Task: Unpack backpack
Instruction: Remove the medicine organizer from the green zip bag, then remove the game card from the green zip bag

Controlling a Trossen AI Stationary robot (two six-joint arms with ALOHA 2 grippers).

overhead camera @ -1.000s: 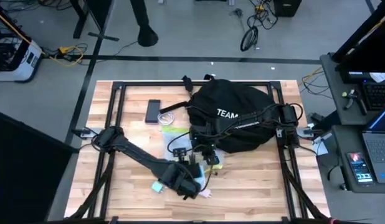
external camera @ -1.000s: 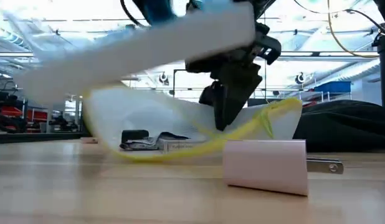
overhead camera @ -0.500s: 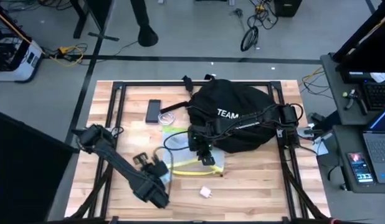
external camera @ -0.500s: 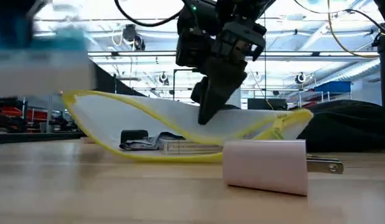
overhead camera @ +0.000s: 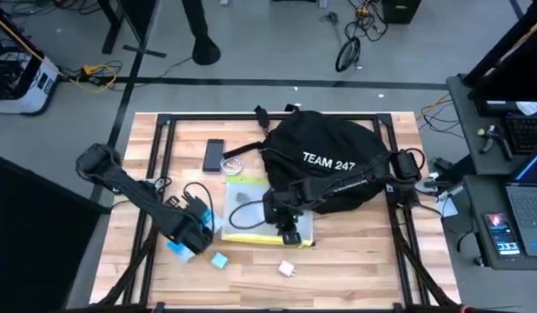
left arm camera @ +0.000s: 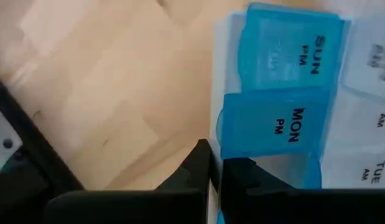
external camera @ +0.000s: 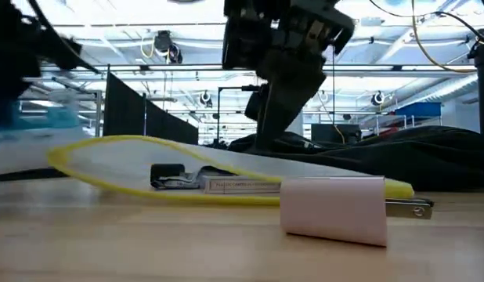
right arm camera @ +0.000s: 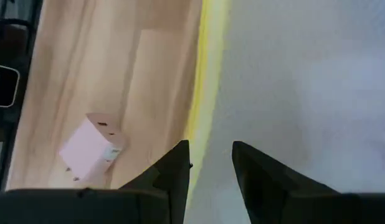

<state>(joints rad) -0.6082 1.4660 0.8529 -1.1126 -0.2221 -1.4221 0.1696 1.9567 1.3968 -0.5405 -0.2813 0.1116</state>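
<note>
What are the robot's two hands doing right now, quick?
Left gripper: shut on the blue pill organizer.
Right gripper: open, holding nothing, just above the yellow-edged pouch.

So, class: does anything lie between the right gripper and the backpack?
Nothing visible does. The right gripper hangs open over the yellow-edged pouch, which lies flat on the table right against the backpack. The way back to the backpack looks clear.

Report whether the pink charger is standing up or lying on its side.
Lying on its side: in the low view the pink charger rests flat on the table, its prongs pointing sideways rather than up.
</note>
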